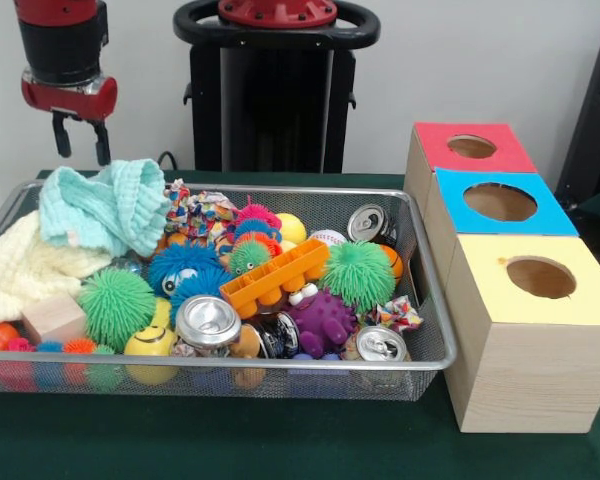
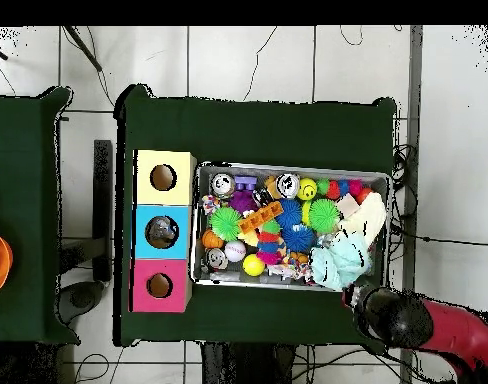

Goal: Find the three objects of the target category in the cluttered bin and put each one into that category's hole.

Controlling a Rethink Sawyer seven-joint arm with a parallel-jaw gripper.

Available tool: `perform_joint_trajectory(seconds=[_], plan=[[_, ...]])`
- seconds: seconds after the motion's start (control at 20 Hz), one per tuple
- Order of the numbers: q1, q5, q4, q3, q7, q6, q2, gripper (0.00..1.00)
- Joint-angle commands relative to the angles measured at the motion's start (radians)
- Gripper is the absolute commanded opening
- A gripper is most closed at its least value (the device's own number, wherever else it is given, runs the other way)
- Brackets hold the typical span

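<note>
The silver wire-mesh bin [image 1: 428, 268] lies on the green table, heaped with toys; from overhead its rim [image 2: 196, 232] sits beside the boxes. No clear plastic wad with blue patches shows plainly; they are hidden in the clutter. My gripper [image 1: 82, 138] hangs open and empty above the bin's far left corner, over the mint cloth [image 1: 105, 205]. In the overhead view the arm's black wrist [image 2: 388, 312] covers the gripper at the bin's lower right corner.
Three wooden boxes with holes stand right of the bin: red [image 1: 470, 148], blue [image 1: 498, 203], yellow [image 1: 540, 278]. The bin holds a cream cloth [image 1: 20, 265], silver cans [image 1: 208, 322], green spiky balls [image 1: 357, 272], an orange tray [image 1: 275, 275] and a purple toy [image 1: 322, 322].
</note>
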Motion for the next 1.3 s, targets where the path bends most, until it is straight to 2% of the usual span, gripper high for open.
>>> perform_joint_trajectory(seconds=[0.05,0.15,0.35,0.55,0.7,0.8,1.1,1.3], plan=[[-0.085,-0.151,0.117,0.130,-0.324,-0.070,0.048,1.00],[-0.103,-0.175,0.122,0.154,-0.314,-0.065,0.052,1.00],[-0.093,-0.228,0.122,0.158,-0.255,-0.072,0.054,1.00],[-0.056,-0.248,0.104,0.148,-0.164,-0.095,0.061,1.00],[0.014,-0.240,0.068,0.126,-0.060,-0.105,0.073,1.00],[0.048,-0.224,0.040,0.119,-0.033,-0.090,0.079,1.00],[0.079,-0.110,-0.043,0.150,-0.078,0.040,0.092,1.00],[0.096,-0.074,-0.123,0.166,-0.141,0.118,0.116,1.00]])
